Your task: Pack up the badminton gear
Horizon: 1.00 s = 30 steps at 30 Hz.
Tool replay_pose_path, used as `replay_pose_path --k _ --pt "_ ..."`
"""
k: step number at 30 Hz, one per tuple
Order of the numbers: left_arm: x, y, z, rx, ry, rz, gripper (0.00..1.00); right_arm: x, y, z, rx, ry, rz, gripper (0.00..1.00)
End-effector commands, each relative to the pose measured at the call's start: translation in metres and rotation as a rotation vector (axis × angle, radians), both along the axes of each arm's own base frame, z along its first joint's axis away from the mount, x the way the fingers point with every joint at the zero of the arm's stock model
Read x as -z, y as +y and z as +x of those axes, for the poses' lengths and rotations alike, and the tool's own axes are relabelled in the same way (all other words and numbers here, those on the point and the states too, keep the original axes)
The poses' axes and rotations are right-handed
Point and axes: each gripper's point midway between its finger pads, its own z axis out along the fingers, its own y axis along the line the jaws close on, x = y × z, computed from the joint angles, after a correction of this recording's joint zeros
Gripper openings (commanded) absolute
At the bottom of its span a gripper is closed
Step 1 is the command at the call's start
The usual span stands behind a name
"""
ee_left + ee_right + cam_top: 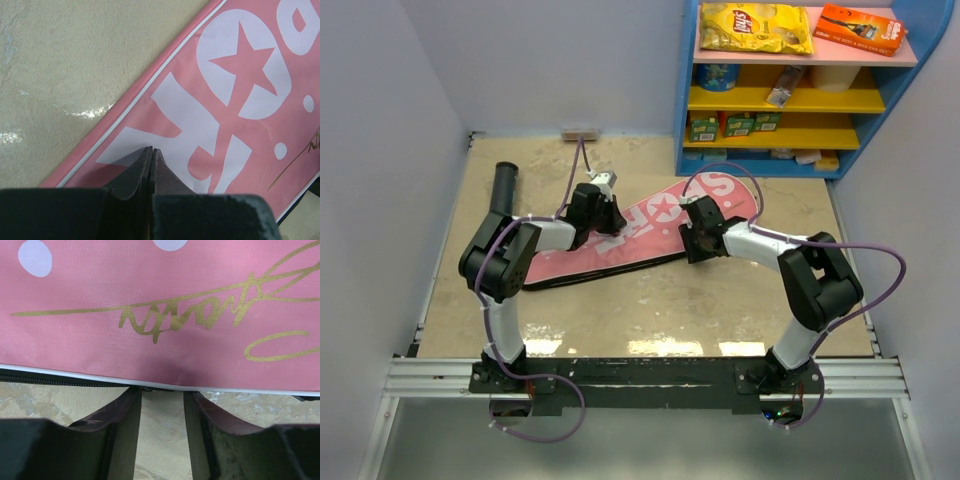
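Bag (650,228) in the middle, black tube (503,186) far left.
Left gripper (151,150) closed, right gripper (162,395) parted at its edge; we cannot see inside.

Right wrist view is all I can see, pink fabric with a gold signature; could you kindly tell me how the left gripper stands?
Observer: The left gripper is shut, its tips over the white lettering on the pink bag.
Operator: Thank you. Is the black tube packed?
Observer: No, the black tube lies on the table at the far left, outside the bag.
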Motion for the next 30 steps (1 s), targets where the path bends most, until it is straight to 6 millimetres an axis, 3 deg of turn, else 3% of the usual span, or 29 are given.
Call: replay_pose_path --k 1,20,30 --pt "0.028 0.018 -0.015 -0.026 0.085 0.059 0.0 0.001 0.003 0.007 0.012 -0.006 0.004 0.4" --pt "0.03 0.018 -0.019 -0.026 0.082 0.068 0.0 0.013 0.01 0.0 -0.001 0.036 0.027 0.18" --pt "0.029 0.006 -0.027 0.002 0.074 0.072 0.0 0.011 0.034 -0.009 -0.036 0.037 0.042 0.0"
